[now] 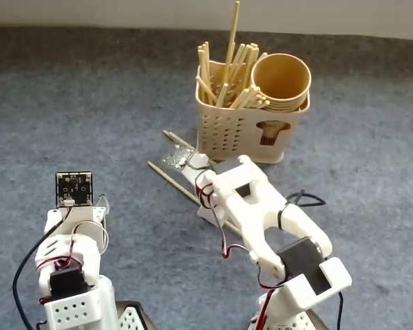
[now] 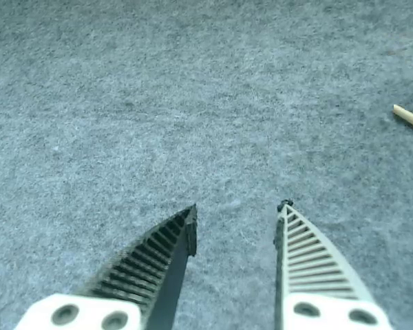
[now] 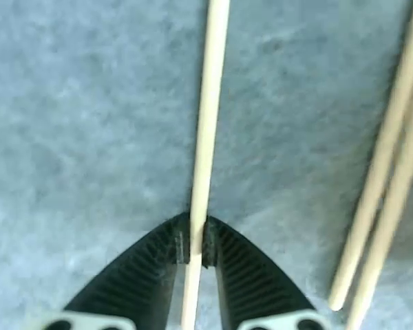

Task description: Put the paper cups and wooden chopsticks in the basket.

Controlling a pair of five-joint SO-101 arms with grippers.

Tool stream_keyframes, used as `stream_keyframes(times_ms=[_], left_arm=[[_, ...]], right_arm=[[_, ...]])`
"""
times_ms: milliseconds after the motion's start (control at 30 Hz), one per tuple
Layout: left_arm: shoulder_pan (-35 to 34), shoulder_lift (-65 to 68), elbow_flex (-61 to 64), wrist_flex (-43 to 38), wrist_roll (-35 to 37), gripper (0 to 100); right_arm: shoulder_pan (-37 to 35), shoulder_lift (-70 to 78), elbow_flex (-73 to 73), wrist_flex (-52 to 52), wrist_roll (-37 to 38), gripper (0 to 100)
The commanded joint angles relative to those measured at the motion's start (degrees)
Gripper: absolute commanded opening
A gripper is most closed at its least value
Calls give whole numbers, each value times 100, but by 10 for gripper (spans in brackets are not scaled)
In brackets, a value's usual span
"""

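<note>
Seen from above, a grey, felt-like carpet [image 1: 89, 103] covers the table, with a pale strip of wall [image 1: 89, 10] behind it. Just ahead of the white right arm [image 1: 261, 213] stands the basket [image 1: 234, 134], cream plastic with slotted walls. It holds a nested stack of tan paper cups [image 1: 281, 82] and a bundle of wooden chopsticks [image 1: 224, 75] standing on end. Loose chopsticks [image 1: 171, 180] lie flat on the carpet at that arm's front end. The left arm [image 1: 72, 275] sits well apart from the basket.

The left wrist camera shows the left gripper [image 2: 235, 210] over bare carpet. Its ribbed, pointed fingers, one black and one white, are parted with nothing between them.

The right wrist camera shows the right gripper [image 3: 191, 230] with its black ribbed jaws pinched onto one round, pale held chopstick [image 3: 210, 103], which runs straight out past the tips. Two loose chopsticks lie side by side off to one side.
</note>
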Motion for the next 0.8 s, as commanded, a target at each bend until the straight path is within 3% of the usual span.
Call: stream_keyframes(times_ms=[0,167,433,767], left_arm=[[-66,-22,110,0,-35,188],[-66,-22,110,0,-35,188],[-66,-22,110,0,-35,188],[-66,-22,110,0,-35,188]], right_arm=[[-110,-57,-470,558,35,29],[-145,-57,-760,822,-782,156],[-848,-4,-857,171,-818,156],[-743,338,-637,-945,-818,156]])
